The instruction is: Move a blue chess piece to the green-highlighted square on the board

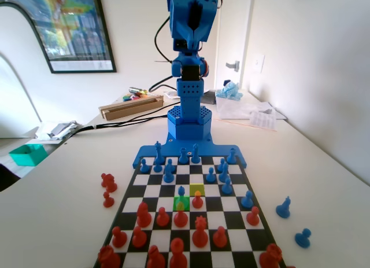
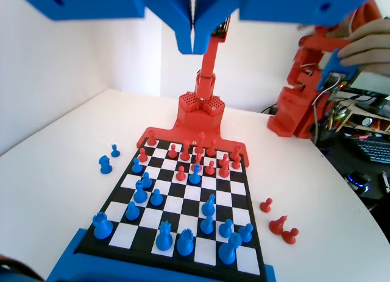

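Starting with the fixed view: the board lies on a white surface, joined to the blue arm's base at the far end. The arm stands upright, folded high above the board. The green square sits near the board's middle, with a paler yellow-green square diagonally beyond it to the right. The blue pawn stands at the far edge of the green square, its base on or just at that edge; a red pawn stands just nearer the camera. More blue pieces crowd the far rows and red pieces the near rows. Three red pieces rest off the board on the left, two blue pieces off the board on the right. A teal tray sits at the far left.

Wrist view: the end effector hangs at the top edge, high above the board, jaws pressed together with only a thin seam between them, grasping nothing. The blue pawn stands among the red pawns in mid-board. Two blue pieces lie off the board left, three red pieces right.
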Tool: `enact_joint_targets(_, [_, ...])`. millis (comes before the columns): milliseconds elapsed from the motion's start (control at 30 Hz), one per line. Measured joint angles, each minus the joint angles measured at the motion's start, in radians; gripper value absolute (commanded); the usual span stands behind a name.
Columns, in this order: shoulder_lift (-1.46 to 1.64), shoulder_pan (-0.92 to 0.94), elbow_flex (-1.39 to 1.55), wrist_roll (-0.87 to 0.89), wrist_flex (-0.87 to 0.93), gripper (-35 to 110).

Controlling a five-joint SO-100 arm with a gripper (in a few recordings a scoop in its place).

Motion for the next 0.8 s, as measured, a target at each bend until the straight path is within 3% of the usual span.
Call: enact_joint_targets(800, [0.003, 0.018, 0.003, 0.0, 0.0, 2])
